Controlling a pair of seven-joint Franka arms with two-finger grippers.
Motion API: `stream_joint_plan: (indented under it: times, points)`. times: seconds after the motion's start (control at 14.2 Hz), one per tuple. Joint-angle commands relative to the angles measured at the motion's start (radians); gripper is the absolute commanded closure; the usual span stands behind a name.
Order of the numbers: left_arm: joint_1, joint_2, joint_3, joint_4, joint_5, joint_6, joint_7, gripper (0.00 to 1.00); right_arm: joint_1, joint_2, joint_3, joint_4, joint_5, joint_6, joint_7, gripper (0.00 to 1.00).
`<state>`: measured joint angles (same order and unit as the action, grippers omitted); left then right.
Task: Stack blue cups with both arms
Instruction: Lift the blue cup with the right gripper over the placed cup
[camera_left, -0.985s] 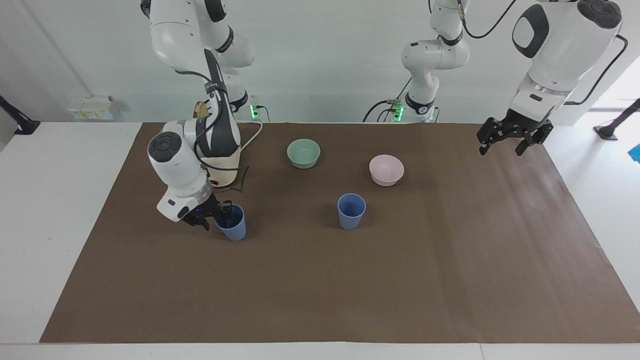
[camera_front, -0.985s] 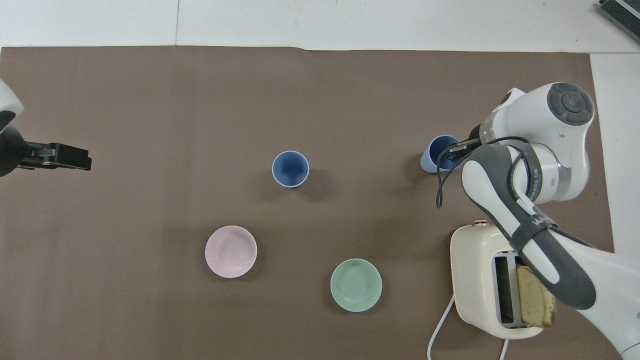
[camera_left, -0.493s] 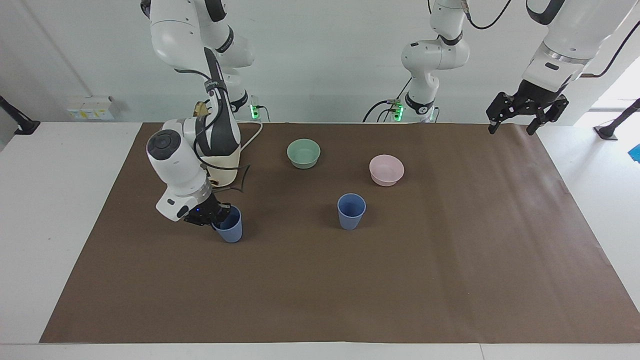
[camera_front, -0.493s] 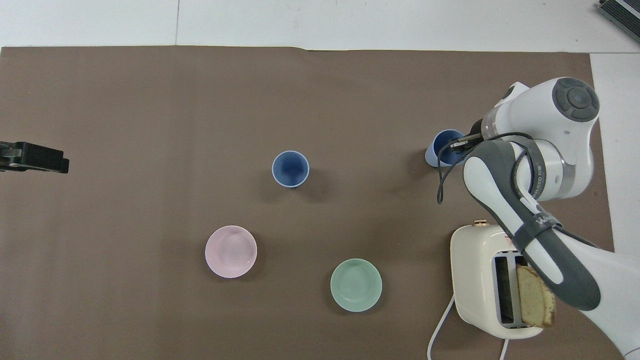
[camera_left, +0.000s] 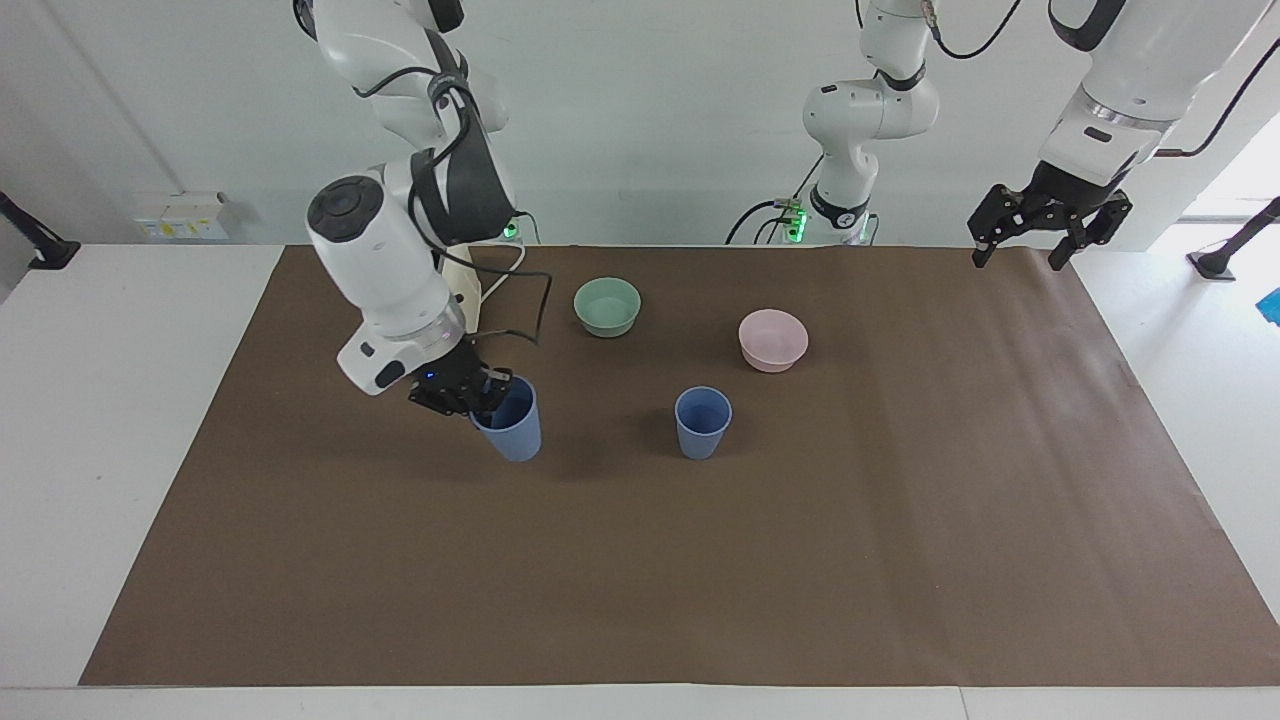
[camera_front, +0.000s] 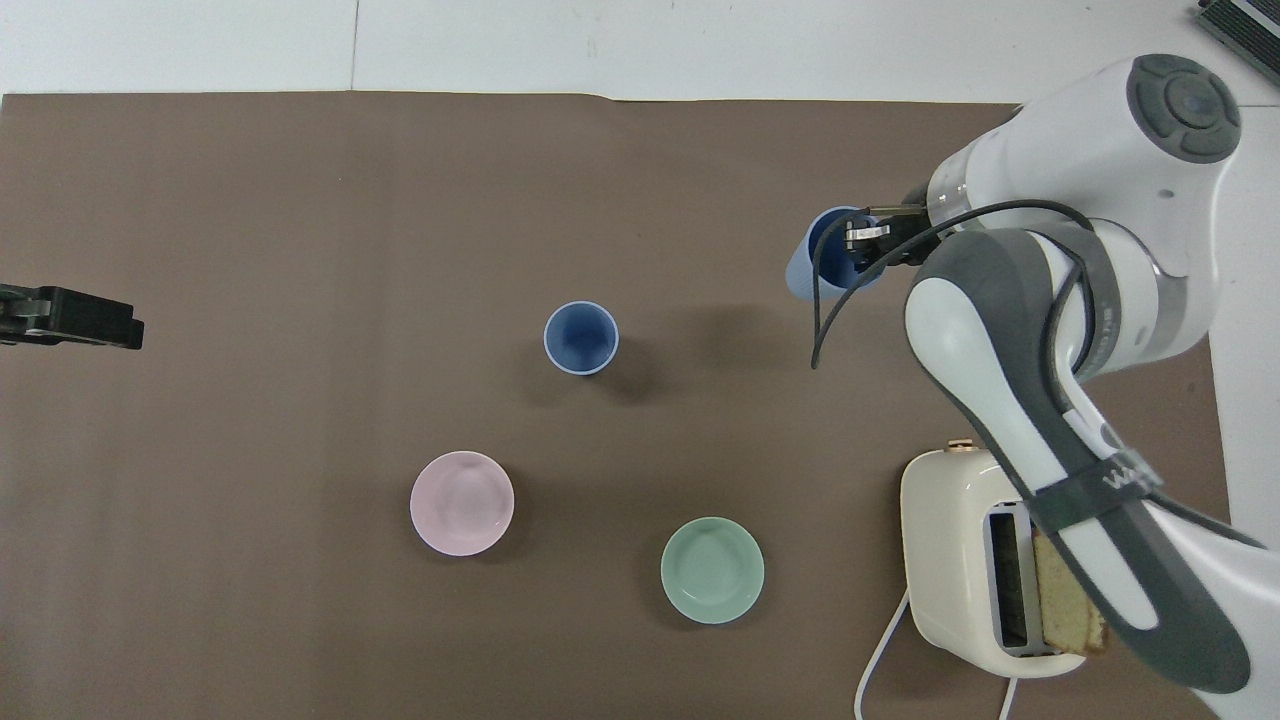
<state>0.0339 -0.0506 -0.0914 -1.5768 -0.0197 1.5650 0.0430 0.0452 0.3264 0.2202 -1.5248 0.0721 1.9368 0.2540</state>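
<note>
right pincer (camera_left: 470, 395) grips tilted blue cup (camera_left: 511, 420) | second cup (camera_left: 702, 422) upright

Two small blue cups are seen, both matte periwinkle, tapered toward the base and without handles. The first blue cup (camera_left: 702, 422) (camera_front: 581, 337) stands upright on the brown mat near the middle of the table, its open mouth facing up and its inside empty. The second blue cup (camera_left: 510, 420) (camera_front: 822, 255) is gripped at its rim by the right gripper (camera_left: 468, 392) (camera_front: 868, 240), with one finger inside the mouth. It is tilted a little and seems to be lifted off the mat, though this cannot be told for sure. It is held over the mat toward the right arm's end, apart from the standing cup.
</note>
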Motion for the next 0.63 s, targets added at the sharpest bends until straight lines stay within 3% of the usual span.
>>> stream_joint_plan:
  times: [0.0, 0.56]
  points:
    - [0.008, -0.002, -0.004, 0.004, 0.014, -0.017, 0.012, 0.00, 0.092, 0.014, 0.001, 0.055, 0.011, -0.021, 0.120, 1.00]
    - [0.001, -0.005, -0.004, 0.015, 0.014, -0.022, 0.012, 0.00, 0.248, 0.017, 0.007, 0.098, 0.040, 0.020, 0.189, 1.00]
